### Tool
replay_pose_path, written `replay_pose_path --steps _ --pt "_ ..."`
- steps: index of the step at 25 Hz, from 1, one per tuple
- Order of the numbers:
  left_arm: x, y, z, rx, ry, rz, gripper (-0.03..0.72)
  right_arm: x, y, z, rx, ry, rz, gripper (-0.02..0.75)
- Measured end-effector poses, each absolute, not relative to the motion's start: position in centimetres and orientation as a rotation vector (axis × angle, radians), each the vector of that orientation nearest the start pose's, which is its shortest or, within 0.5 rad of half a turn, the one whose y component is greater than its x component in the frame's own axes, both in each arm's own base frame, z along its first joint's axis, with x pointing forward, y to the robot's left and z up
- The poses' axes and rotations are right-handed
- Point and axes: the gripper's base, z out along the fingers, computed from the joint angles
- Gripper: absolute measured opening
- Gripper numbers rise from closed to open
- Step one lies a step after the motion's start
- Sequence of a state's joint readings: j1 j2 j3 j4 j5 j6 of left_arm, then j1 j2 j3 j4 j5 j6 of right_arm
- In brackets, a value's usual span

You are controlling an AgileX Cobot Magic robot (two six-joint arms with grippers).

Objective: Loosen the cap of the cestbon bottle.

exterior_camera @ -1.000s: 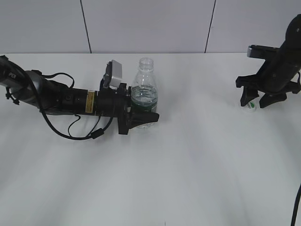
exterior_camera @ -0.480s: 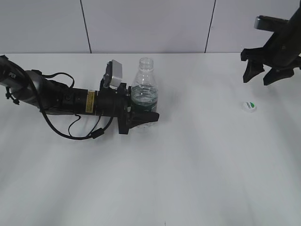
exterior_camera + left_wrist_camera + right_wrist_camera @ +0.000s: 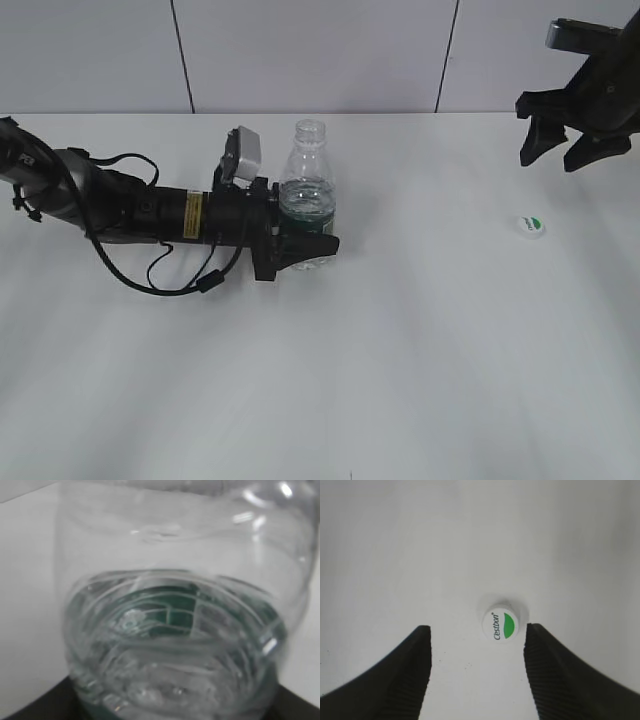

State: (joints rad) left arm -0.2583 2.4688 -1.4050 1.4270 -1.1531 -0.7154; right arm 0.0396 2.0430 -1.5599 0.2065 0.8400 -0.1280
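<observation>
— How is the bottle being held at this moment?

— It is being gripped around its lower body, at the dark green label band, by the left gripper, whose jaws are being pressed against either side of it. The bottle is being kept upright on the white table, and its threaded neck is being left uncovered above the gripper. In the left wrist view the frame is being filled by the clear plastic, with the green band being seen through the water.

— And where is the cap being found?

— It is being left flat on the table, well apart from the bottle and off to the far side of the left gripper. It is lying below the right gripper, which is being held up in the air with nothing touching it.

— What is being shown of the right gripper's state?

— Its jaws are being held wide apart with nothing between them. In the right wrist view the cap is being seen between and beyond the two dark fingers, nearer the right-hand one, with its green mark and lettering facing up.
</observation>
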Motion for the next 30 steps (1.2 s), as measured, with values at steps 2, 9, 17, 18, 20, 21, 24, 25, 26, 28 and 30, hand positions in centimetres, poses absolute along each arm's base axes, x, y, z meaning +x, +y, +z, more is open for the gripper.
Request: replay_pose_path --steps 2,9,17,18,20,21,24,25,26,28,30 --pt "39.9 -19.0 4.9 1.236 1.556 -1.09 0.411 43.2 3.1 19.6 -0.078 2.792 0.227 0.447" --pt "39.9 -19.1 5.0 1.22 1.569 -1.102 0.425 43.2 3.1 19.9 -0.077 2.783 0.229 0.447" --pt "39.8 -19.2 5.3 1.202 1.538 -1.143 0.559 43.4 3.1 20.3 -0.078 2.773 0.229 0.447" --pt "39.8 -19.2 5.3 1.202 1.536 -1.145 0.571 43.4 3.1 20.3 -0.076 2.773 0.23 0.447" --pt "39.8 -19.2 5.4 1.197 1.536 -1.149 0.58 43.4 3.1 20.3 -0.076 2.773 0.23 0.447" --pt "39.8 -19.2 5.4 1.195 1.537 -1.152 0.583 43.4 3.1 20.3 -0.076 2.773 0.23 0.447" --pt "39.8 -19.2 5.5 1.185 1.546 -1.162 0.586 43.4 3.1 20.3 -0.076 2.773 0.23 0.447" --pt "39.8 -19.1 5.6 1.184 1.546 -1.162 0.586 43.4 3.1 20.3 -0.076 2.773 0.23 0.447" --pt "39.9 -19.1 5.9 1.186 1.54 -1.156 0.586 43.4 3.1 20.3 -0.076 2.773 0.23 0.447" --pt "40.1 -18.9 6.8 1.184 1.524 -1.143 0.587 43.4 3.1 20.3 -0.076 2.774 0.23 0.447" --pt "40.4 -18.6 7.7 1.174 1.514 -1.132 0.587 43.4 3.1 20.3 -0.076 2.774 0.23 0.447"
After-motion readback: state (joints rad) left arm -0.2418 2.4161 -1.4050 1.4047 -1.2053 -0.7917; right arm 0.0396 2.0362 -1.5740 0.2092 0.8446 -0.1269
